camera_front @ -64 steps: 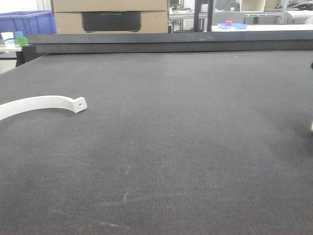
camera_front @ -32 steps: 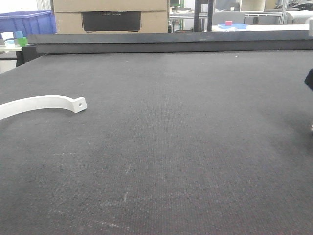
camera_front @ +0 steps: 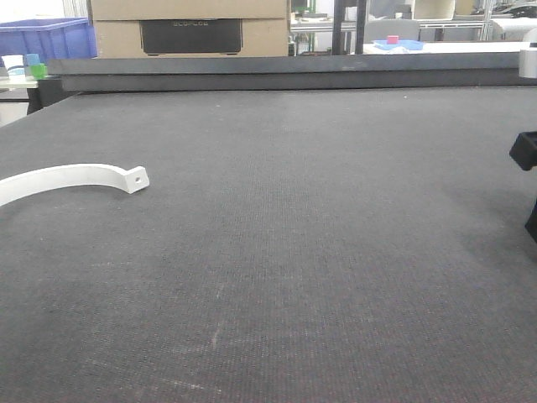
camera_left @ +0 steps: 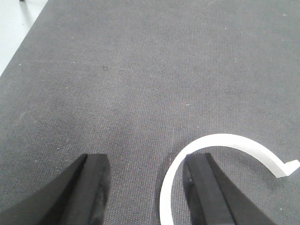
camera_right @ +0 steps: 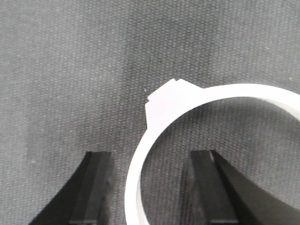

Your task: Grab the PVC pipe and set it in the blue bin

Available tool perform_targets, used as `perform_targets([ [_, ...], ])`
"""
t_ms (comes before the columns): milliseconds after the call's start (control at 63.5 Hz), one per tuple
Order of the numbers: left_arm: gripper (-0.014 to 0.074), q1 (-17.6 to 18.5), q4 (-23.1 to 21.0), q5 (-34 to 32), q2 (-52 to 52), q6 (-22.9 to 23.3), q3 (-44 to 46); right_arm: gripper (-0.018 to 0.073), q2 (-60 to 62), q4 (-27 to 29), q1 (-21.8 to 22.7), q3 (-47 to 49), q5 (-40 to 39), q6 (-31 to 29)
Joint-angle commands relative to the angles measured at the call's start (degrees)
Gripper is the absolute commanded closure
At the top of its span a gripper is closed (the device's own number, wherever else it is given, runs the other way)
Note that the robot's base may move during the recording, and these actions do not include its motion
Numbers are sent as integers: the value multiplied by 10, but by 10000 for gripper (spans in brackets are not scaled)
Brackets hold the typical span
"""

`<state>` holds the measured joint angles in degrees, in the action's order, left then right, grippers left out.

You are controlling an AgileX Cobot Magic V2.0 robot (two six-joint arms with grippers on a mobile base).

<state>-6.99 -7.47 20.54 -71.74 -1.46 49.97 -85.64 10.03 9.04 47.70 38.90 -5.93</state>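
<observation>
A white curved PVC pipe [camera_front: 75, 178] lies on the dark mat at the left; its flattened end with a small hole points right. In the left wrist view my left gripper [camera_left: 147, 187] is open just above the mat, and that arc [camera_left: 225, 140] curls around its right finger [camera_left: 201, 187]. My right gripper [camera_right: 152, 187] is open too, and a second white arc [camera_right: 140, 173] runs between its fingers without touching either. The blue bin [camera_front: 46, 38] stands beyond the table at the far left.
The table's raised dark back edge [camera_front: 285, 74] runs across the far side, with a cardboard box [camera_front: 189, 29] behind it. A black part of my right arm [camera_front: 524, 151] juts in at the right edge. A pale floor strip [camera_left: 18, 28] marks the table's left edge.
A black part of the right arm has come further into the front view from the right edge. The white pipe on the left has not moved.
</observation>
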Motion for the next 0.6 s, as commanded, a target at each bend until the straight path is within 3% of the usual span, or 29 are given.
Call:
perform_targets([
  [0, 316, 0, -3, -17, -2, 0, 4, 306, -6, -7, -1, 4, -9, 0],
  [346, 316, 0, -3, -24, -2, 0, 4, 326, -33, -7, -24, 4, -19, 0],
  [457, 316, 0, -3, -24, -2, 0, 4, 405, -33, -7, -34, 4, -33, 0],
  [583, 316, 0, -3, -24, -2, 0, 4, 573, -33, -7, -36, 4, -35, 0],
])
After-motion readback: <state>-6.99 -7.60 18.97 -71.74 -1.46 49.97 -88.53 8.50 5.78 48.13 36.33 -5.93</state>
